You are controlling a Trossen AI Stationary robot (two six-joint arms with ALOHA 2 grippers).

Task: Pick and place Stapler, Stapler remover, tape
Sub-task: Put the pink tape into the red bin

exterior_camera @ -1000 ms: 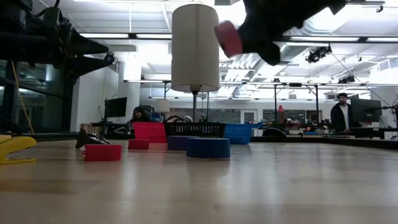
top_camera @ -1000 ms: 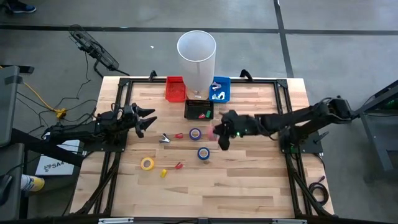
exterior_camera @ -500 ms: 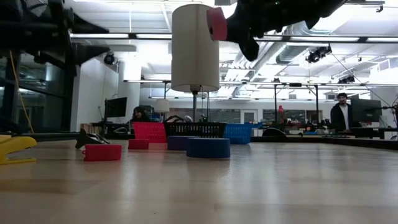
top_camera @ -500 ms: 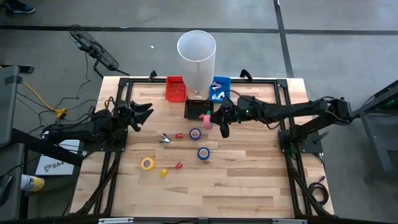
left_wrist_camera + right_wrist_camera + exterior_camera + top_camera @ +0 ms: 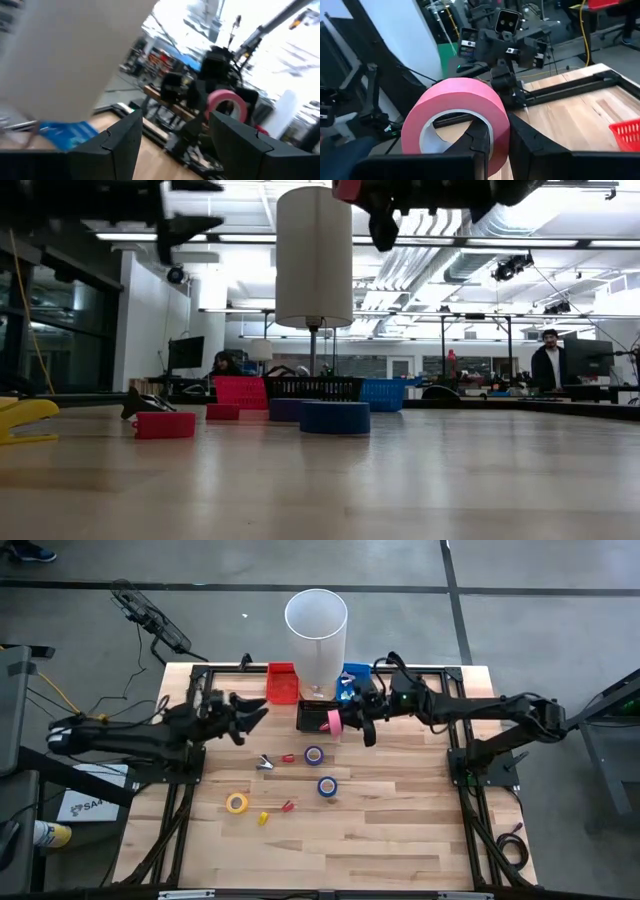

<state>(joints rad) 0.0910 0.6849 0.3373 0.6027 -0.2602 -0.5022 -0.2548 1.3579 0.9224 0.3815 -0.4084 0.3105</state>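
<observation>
Right gripper carried pink tape toward 12 o'clock, over black basket.
Fingers clamped on roll, handover likely next; left gripper spread, empty.

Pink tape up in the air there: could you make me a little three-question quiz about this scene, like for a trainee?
1. True or false: the right gripper is shut on the pink tape roll.
2. Which basket does the pink roll hang over? A red basket B black basket C blue basket
3. How many tape rolls lie on the table?

Key:
1. True.
2. B.
3. Three: the yellow tape roll and two blue tape rolls.
</observation>
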